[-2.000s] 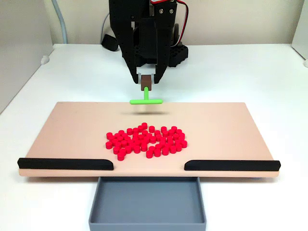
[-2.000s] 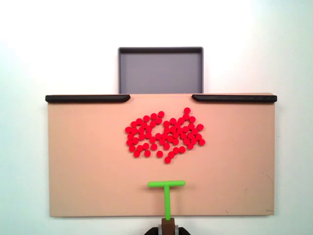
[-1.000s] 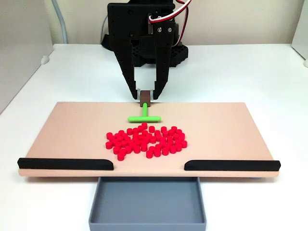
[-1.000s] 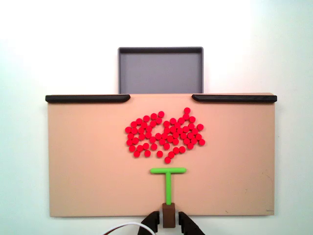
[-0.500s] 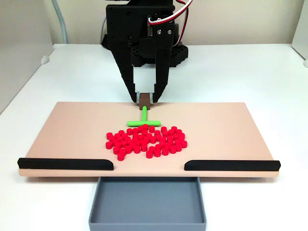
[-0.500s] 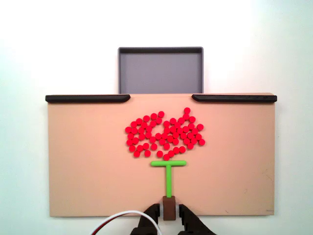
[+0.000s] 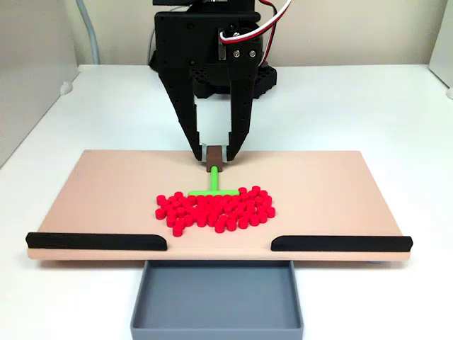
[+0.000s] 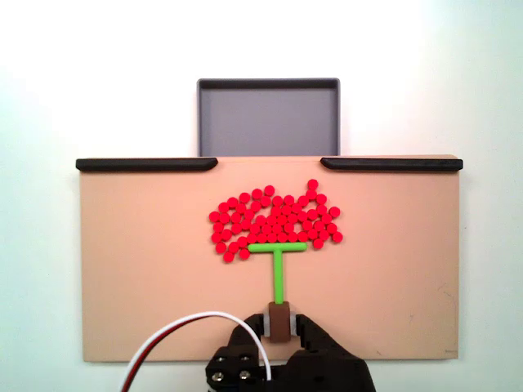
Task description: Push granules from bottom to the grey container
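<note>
Your hand [image 8: 279, 322] is clamped on the brown block at the foot of the green pusher [image 8: 278, 260], and in both fixed views the stem runs straight from it toward the granules [image 8: 274, 217]; the crossbar lies square to that stem, its face touching the near edge of the red cluster. The granules sit on the tan board [image 8: 131, 269], between your hand and the gap in the black strips [image 8: 147, 164]; beyond that gap lies the grey container [image 8: 268, 119], in line with the stem, so the push you need looks like a straight one along the pusher's own axis.

Mind the width: the cluster spreads wider than the crossbar, with pellets past both of its ends, so a single stroke will likely leave stragglers on either side; the gap itself looks about as wide as the cluster.

The grey container [image 7: 216, 297] holds nothing yet; every granule is on the board, which rests on the white tabletop [image 7: 396, 106].
</note>
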Action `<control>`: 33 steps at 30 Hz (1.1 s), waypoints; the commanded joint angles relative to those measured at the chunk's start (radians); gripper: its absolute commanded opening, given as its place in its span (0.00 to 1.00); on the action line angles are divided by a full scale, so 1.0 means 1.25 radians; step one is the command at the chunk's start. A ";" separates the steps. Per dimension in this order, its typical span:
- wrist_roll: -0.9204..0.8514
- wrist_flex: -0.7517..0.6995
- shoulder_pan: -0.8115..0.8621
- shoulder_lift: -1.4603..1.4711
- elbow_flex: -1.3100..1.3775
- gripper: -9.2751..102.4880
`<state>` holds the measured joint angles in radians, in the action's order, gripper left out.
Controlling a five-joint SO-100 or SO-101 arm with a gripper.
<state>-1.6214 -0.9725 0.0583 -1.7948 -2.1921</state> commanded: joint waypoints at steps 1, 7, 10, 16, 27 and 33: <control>0.015 0.001 -0.007 0.023 0.022 0.08; 0.017 0.001 -0.011 0.038 0.042 0.08; 0.013 -0.009 -0.011 0.021 0.043 0.08; 0.007 -0.040 0.000 -0.002 0.092 0.08; -0.002 -0.202 0.012 -0.103 0.187 0.08; -0.006 -0.320 0.021 -0.218 0.162 0.08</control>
<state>-1.6260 -1.3315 0.0782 -1.9804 -1.9988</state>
